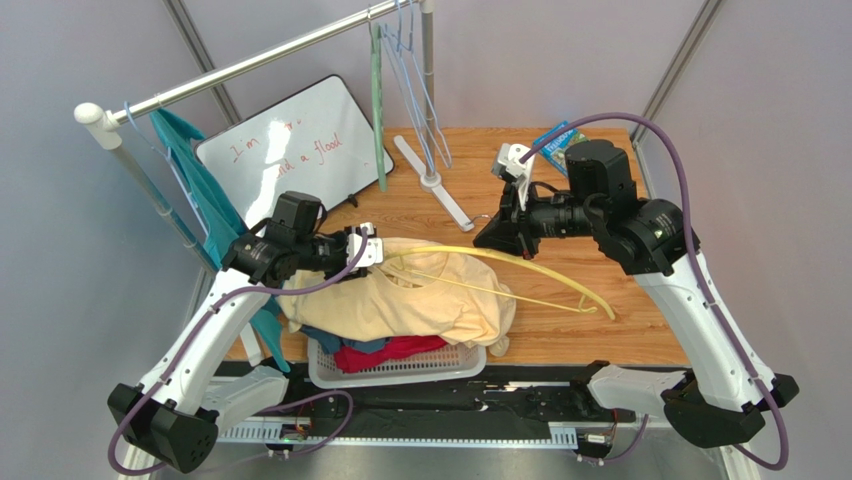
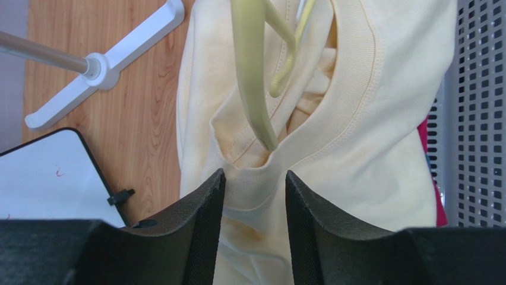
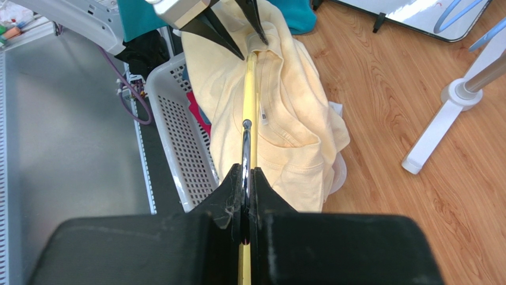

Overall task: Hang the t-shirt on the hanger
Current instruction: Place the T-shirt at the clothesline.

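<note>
The pale yellow t-shirt [image 1: 420,300] lies heaped over the basket's back rim and the table. The thin yellow hanger [image 1: 540,270] hovers steeply tilted over it. One arm end of the hanger [image 2: 252,71] pokes into the t-shirt's [image 2: 368,119] neck opening. My left gripper [image 2: 255,178] is open, its fingers astride the ribbed collar, which lies unpinched across the gap. Seen from above, the left gripper [image 1: 372,250] sits at the shirt's left edge. My right gripper [image 3: 248,172] is shut on the hanger's [image 3: 251,89] silver hook, pointing along it toward the t-shirt [image 3: 291,119]; from above it [image 1: 490,232] stands right of the shirt.
A white basket [image 1: 400,368] with red and blue clothes stands at the table's near edge. A whiteboard [image 1: 290,150] leans at the back left. The clothes rail carries a teal garment [image 1: 200,190], a pale green hanger [image 1: 377,100] and light blue hangers [image 1: 415,90]. Its white foot [image 1: 435,180] rests mid-table.
</note>
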Controlling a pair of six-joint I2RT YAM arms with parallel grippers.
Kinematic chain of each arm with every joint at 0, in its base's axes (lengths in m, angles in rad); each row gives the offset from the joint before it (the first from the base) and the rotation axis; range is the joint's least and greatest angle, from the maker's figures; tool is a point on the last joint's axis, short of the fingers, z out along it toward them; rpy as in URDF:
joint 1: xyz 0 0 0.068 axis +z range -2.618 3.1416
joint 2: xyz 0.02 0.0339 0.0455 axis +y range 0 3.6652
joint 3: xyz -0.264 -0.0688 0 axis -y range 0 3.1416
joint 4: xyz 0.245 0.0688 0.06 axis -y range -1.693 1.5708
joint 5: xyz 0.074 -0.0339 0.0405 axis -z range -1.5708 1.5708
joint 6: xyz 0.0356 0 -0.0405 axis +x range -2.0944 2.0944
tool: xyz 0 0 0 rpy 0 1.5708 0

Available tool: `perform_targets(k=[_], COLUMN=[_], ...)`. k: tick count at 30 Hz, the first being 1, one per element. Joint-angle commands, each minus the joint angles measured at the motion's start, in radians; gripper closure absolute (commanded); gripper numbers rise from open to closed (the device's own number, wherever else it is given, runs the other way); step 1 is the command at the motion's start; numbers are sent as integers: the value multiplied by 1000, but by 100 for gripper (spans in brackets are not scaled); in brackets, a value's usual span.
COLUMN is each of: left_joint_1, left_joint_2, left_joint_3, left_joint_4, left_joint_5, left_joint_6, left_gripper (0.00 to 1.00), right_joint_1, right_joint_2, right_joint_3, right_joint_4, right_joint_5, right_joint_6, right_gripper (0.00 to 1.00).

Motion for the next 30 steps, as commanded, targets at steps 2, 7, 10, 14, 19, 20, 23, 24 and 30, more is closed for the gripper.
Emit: perform_targets(k=[2,7,10,14,19,20,23,24,30], left_joint_1=[-2,-2,-3,-2,-2,-2,-2,-2,-2], left_joint_2=[-17,-36,-50,-47,-63,-63,-59,-59,-62], left_joint_3=[-6,-5,6,35,40,41,48,54,94], left_joint_4=[73,68,35,-43,-59,-59,-57,-57,-27], left_joint_5=[-33,-18,23,60,73,64,57,59,62], left_joint_6=[66,77,89,120,132,132,137,140,95], left_gripper=[52,63,76,95,100,100,100,100,100], right_joint_1=[-7,-18,-24,-43,-69,-79,-92,-90,-93], right_joint_2=[3,13,20,29,33,28,13,7,-1], right_joint_3=[1,-9,-17,-32,-20,-13,-12,-19,-64], right_joint_4=[70,80,93,110,111,111,108,107,116], right_joint_5=[-55,-61,-63,-78,-107,-118,-124,-120,-153], right_joint_6=[16,4,-2,-3,1,4,2,-18,-19], right_gripper=[100,100,100,100,100,100,100,100,100])
